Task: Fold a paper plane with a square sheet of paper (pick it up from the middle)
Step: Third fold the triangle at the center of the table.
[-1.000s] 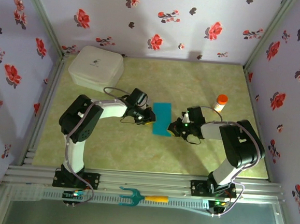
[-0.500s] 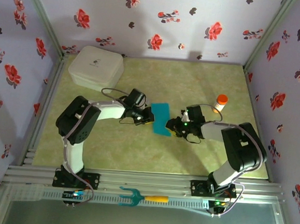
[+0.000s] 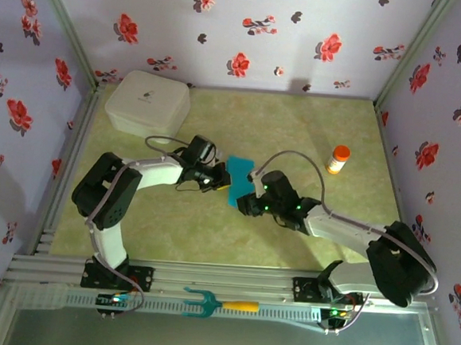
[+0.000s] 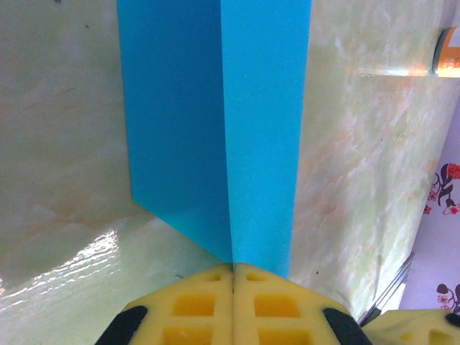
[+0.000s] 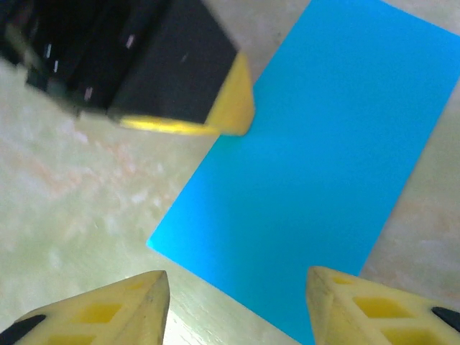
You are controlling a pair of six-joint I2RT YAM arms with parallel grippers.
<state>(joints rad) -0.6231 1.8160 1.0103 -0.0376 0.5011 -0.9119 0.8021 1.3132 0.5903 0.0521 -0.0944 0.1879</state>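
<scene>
- The thin teal-blue square sheet of paper [image 3: 236, 186] sits at the middle of the pale green marbled tabletop [image 3: 314, 123], between the two arms.
- In the right wrist view it reads as a narrow rectangle. The left wrist view shows two panels meeting at a lengthwise crease, so I judge the first centre fold is made.
- The left arm's yellow fingers [image 4: 190, 309] are closed, pinching the near end of that crease.
- The right arm's yellow fingers [image 5: 122, 313] are spread apart and hold nothing, poised just beside the sheet's near corner.
- No pointed nose, corner folds or wings show yet, so most of the paper plane is still to do.
- Whether the sheet's far end touches the tabletop is unclear.
</scene>
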